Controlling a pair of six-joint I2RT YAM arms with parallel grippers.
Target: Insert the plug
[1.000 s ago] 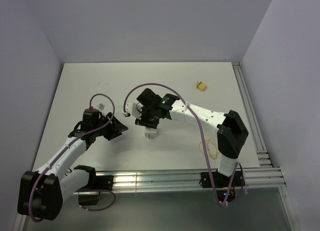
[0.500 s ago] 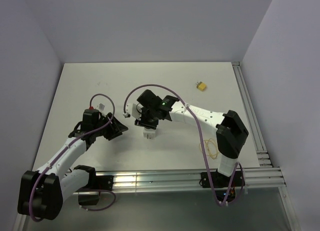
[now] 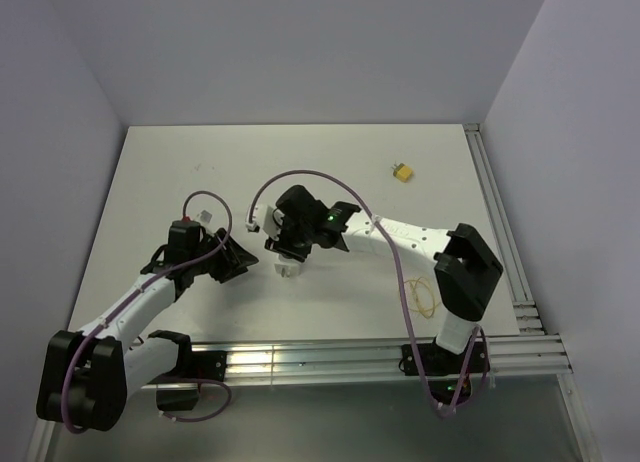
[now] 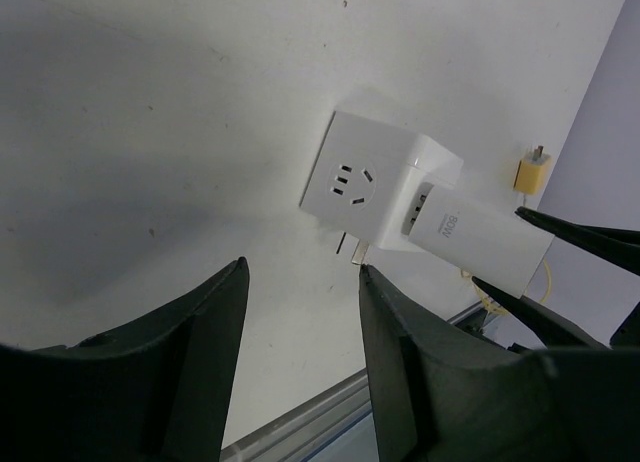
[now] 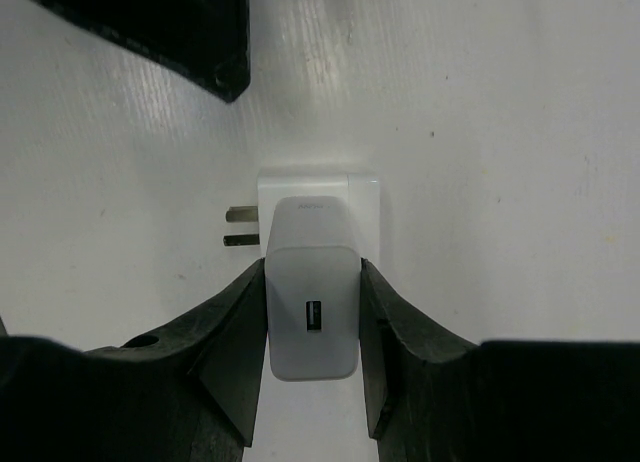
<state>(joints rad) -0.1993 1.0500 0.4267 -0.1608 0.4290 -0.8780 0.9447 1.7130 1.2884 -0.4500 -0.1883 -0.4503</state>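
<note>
Near the middle of the table point(image 3: 160, 172), in the right jaws: a white charger point(image 5: 312, 312), pinched by its two long sides, set narrow and closed firmly on it. Seated already, by the look of both wrist views, in the side of a white socket block point(image 4: 355, 187), with two metal prongs point(image 5: 242, 227) sticking out of another side of that block. Cannot tell whether the block rests on the table or hangs just above it.

Left jaws: about half wide, empty, aimed at the block's socket face from near by, not touching.

As for the plug point(image 3: 402, 172): that is the white charger in the right jaws. A yellow one lies alone at the far right of the table, well apart from both arms, untouched. Probably most of the white one's insertion done already.

For the step in hand, judged as passing or steadying the white pair between the two arms:
- Keep the right squeeze square on the charger's sides, to avoid levering it out of the block.
- Bring the left jaws around the block's body, not over the prongs or the socket face.
- Go slowly, with both sets of jaws crowding one spot.

Round about: a loop of thin yellow wire point(image 3: 420, 297) by the base of the right arm point(image 3: 410, 237), and a metal rail point(image 3: 350, 354) along the near edge. Nothing seen standing between that arm and the yellow charger. No need to reach for it: keep hold of the white charger.
</note>
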